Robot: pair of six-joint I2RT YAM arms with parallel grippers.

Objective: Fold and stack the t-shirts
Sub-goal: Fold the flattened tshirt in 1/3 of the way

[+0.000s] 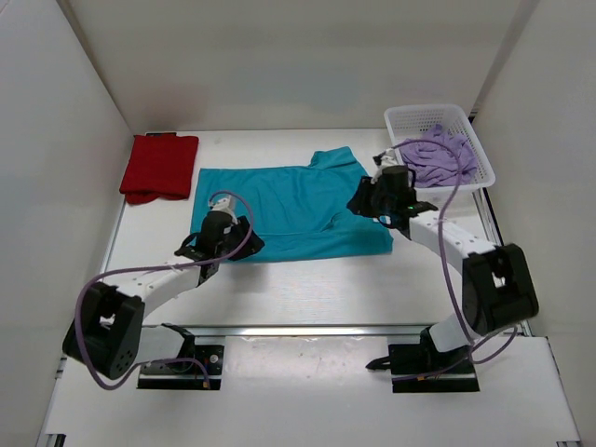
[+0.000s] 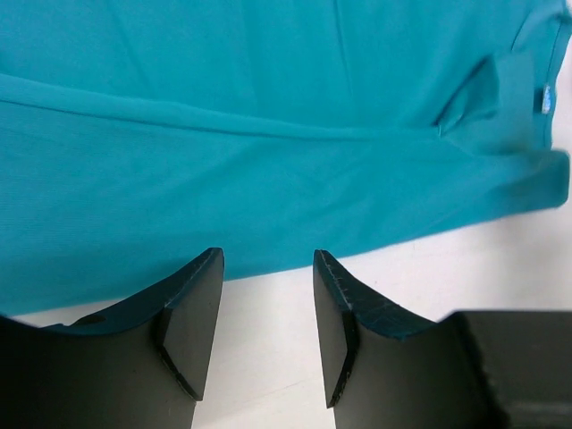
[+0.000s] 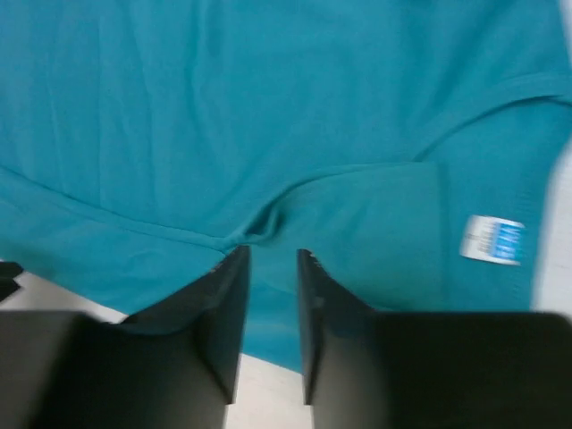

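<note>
The teal-blue soft cloth t-shirt [image 1: 284, 209] lies flat mid-table [image 1: 307, 289], its long axis running 9 to 3 o'clock. The left pincer [image 2: 268, 261] is released, its jaws spread at the shirt's 7 o'clock corner. The near hem lies just past the fingertips, towards 12.

The right pincer [image 3: 273, 259] is over the 3 o'clock end, near the small white tag [image 3: 492, 239]. Its jaws are nearly together at a pucker of cloth, and I cannot tell whether it grips.

Each arm is nearest its own end, so a fold across the long axis looks likely. The red folded t-shirt [image 1: 158, 166] sits at 10 o'clock. The lavender-purple t-shirt [image 1: 445, 156] is in the white plastic lattice basket [image 1: 402, 118] at 2.
</note>
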